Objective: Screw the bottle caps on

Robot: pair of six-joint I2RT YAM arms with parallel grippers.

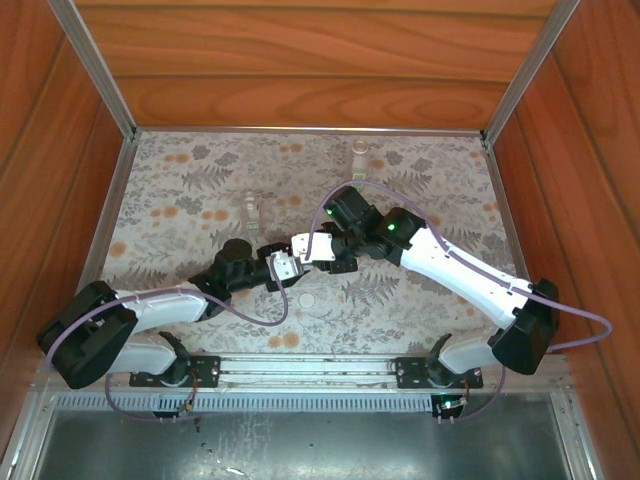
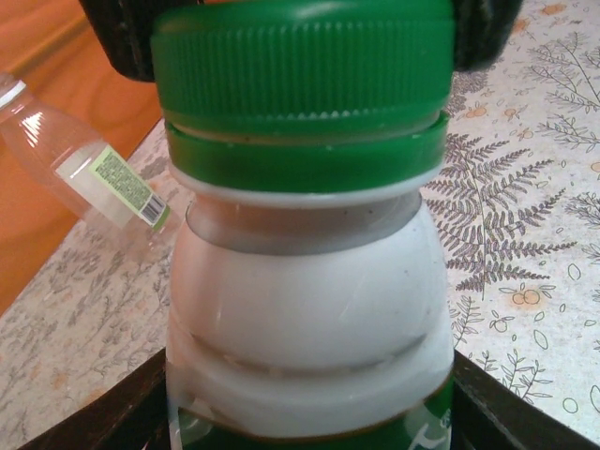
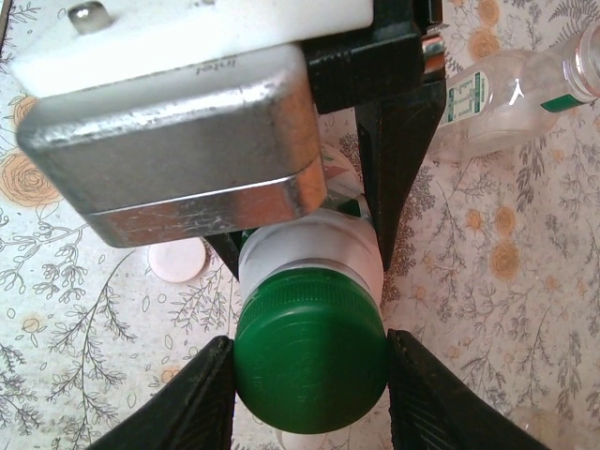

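Cap: dark green ribbed screw cap (image 3: 309, 370), sitting on the neck of the white plastic bottle with green label (image 2: 300, 309), mid-surface (image 1: 180, 180).
Right hand (image 3: 312, 398): clenched on that cap.
Left hand (image 1: 283, 268): grasping the bottle's body.
Progress: first cap not yet judged tight; two bottles left, I reckon.
Bottles: three, with the clear labelled bottle (image 1: 250, 210) at ten o'clock and the short clear bottle (image 1: 358, 152) at one.
Loose caps: one white round cap (image 1: 307, 298) at six.

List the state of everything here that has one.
white bottle: held, capped
green cap: on the white bottle's neck
left gripper: shut on white bottle
right gripper: shut on green cap
labelled clear bottle: upright, uncapped
white cap: loose on table
short clear bottle: upright, cap unclear
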